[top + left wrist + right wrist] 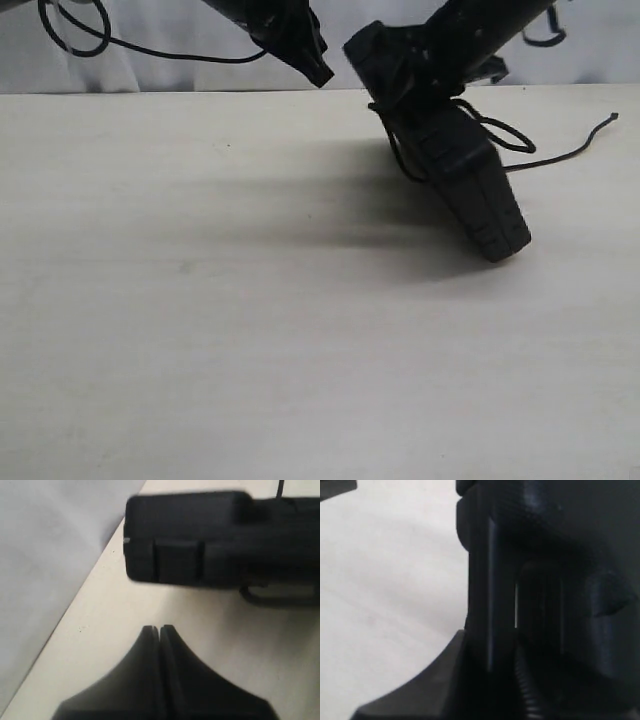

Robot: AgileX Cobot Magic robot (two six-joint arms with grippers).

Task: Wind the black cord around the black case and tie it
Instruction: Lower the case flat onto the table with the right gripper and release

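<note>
Just right of centre in the exterior view: the black case (480,195), long and slab-like, tipped steeply, lower end on the table (200,300), upper end raised toward the top of the frame. Wound around its middle, the black cord (548,160): thin, braided, loose loops beside the case, a tail trailing toward the right edge and ending in a small blunt tip. Clamped on the case's upper half from above, the right gripper (415,90), partly closed with the case in its grip. Up at top centre, clear of the case, the left gripper (322,72), pressed fully shut on nothing.

Only from the exterior view: the tilt, the wraps, the tail. Only from the left wrist view: the two fingers (150,645) meeting along a hairline seam, smooth matte black, flaring wide toward the base; beyond them the case's end, blurred, with a raised rectangular block on its side and a dark strand (280,599) under it, too soft to name for certain. Only from the right wrist view: the case's skin close up, slightly glossy, ridged, hard-edged, with one curved, smooth finger flush against its edge.

Around all this: pale, faintly grained tabletop, soft shadow left of the case, creased white cloth (60,75) behind.
</note>
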